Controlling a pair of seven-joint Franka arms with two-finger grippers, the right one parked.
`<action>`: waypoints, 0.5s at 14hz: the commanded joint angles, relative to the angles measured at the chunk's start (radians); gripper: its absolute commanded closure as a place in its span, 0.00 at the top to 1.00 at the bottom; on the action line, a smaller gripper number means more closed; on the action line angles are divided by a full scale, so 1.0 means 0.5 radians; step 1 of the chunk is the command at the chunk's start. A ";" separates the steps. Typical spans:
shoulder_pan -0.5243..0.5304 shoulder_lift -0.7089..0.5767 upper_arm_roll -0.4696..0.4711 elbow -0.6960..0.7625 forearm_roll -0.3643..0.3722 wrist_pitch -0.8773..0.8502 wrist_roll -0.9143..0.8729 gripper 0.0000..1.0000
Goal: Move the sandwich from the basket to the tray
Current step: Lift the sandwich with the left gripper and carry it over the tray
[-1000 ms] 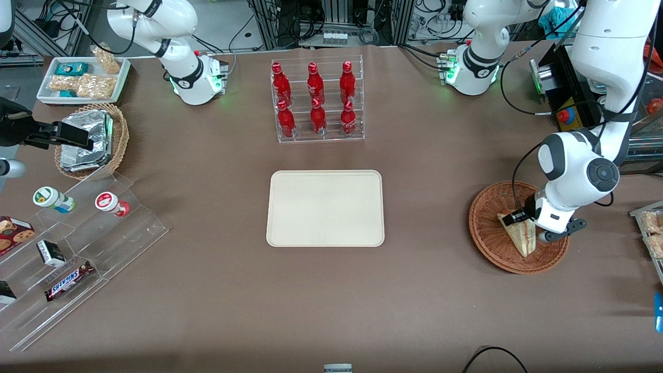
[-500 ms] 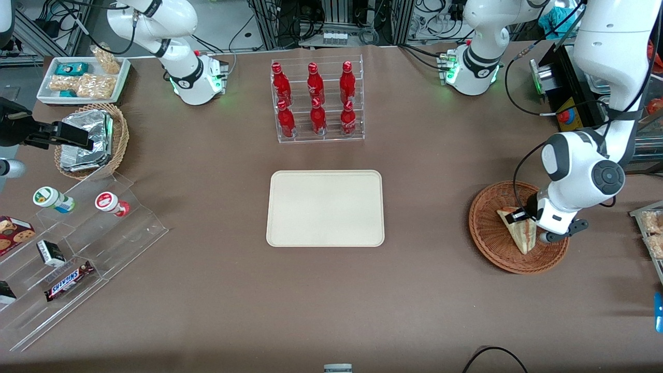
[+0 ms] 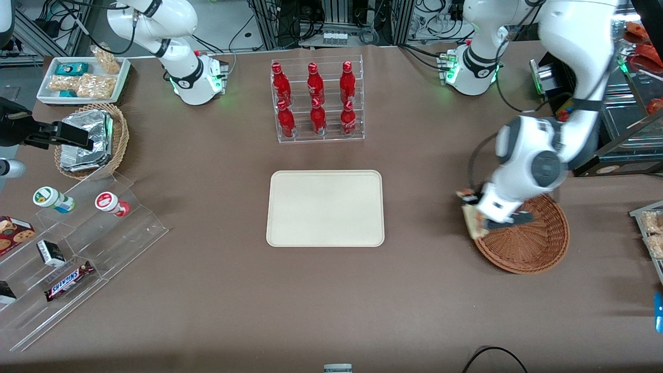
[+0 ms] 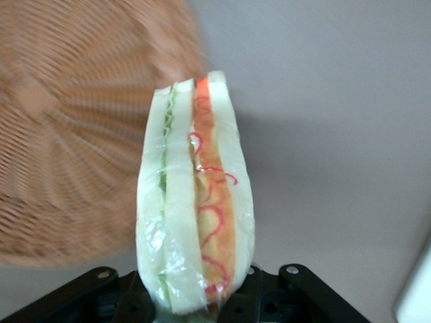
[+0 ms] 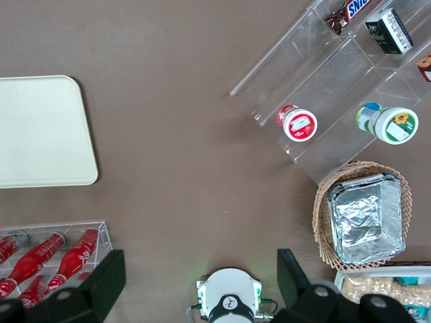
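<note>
The claw point(image 3: 475, 220) pinches the sandwich point(image 4: 195, 202), apparently lifted over the basket point(image 3: 533, 248) rim nearest the tray point(image 3: 325, 207).

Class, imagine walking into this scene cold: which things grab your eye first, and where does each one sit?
First, the gripper shut on the sandwich, held above the rim of the round wicker basket at the working arm's end of the table. Next, the bare cream tray lies mid-table. Farther from the front camera than the tray stands a clear rack of red bottles.
</note>
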 commanded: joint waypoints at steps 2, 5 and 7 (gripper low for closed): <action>-0.367 0.029 0.024 0.192 -0.009 -0.120 -0.385 0.18; -0.622 0.152 0.021 0.409 -0.018 -0.110 -0.650 0.21; -0.818 0.341 0.021 0.645 -0.024 -0.107 -0.819 0.22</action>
